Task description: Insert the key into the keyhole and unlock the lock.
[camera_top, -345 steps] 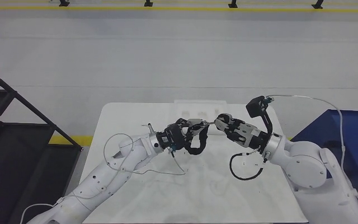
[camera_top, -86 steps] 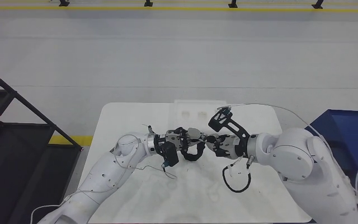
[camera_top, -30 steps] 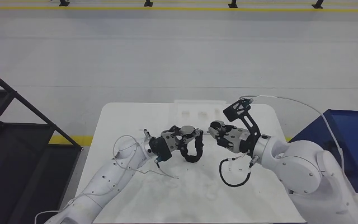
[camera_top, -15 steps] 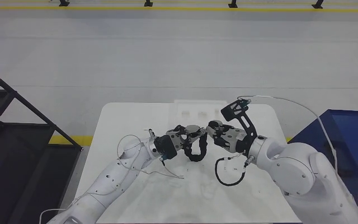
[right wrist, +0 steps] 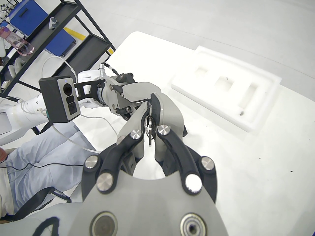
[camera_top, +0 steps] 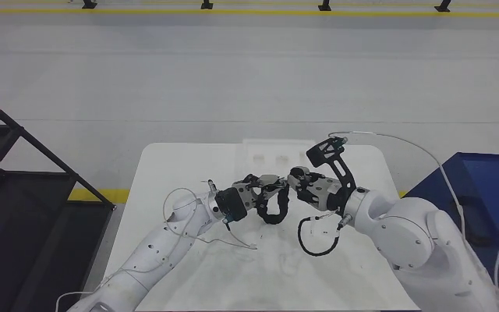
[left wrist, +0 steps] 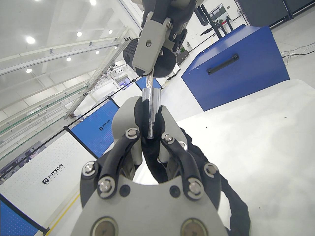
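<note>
The lock cylinder (left wrist: 150, 104) is held at mid-frame of the top view, its long axis running left to right and dead in line with the key (left wrist: 150, 81). The blade is met right at the cylinder's mouth; its depth cannot be told. The cylinder is clamped narrowly by the left gripper (left wrist: 147, 116), with the black cable (left wrist: 221, 192) hanging below. The key's head is pinched by the near-closed right gripper (left wrist: 150, 71), just to the right.
</note>
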Tool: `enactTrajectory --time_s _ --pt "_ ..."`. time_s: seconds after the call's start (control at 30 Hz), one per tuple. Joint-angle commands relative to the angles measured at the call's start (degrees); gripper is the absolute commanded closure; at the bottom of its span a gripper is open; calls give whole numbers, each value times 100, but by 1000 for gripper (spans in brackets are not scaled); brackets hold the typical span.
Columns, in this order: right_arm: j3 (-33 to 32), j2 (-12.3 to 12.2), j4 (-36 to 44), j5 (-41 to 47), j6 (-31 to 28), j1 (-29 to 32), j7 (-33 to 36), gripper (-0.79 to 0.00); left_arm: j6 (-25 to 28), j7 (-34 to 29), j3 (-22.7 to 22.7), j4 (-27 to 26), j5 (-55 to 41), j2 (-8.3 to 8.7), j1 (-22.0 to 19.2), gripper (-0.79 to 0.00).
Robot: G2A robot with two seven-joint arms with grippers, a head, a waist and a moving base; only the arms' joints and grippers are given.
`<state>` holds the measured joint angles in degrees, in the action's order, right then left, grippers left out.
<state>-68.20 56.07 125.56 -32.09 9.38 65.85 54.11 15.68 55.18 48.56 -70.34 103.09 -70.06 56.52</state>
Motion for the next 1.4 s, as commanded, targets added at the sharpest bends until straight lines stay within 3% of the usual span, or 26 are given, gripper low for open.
enactTrajectory --time_s 0.0,1.37 --pt "-13 1 4 1 -2 5 6 0 12 1 2 -3 20 -1 1 0" --pt "147 76 -143 -91 -185 -184 272 0 208 -9 111 1 10 -47 40 0"
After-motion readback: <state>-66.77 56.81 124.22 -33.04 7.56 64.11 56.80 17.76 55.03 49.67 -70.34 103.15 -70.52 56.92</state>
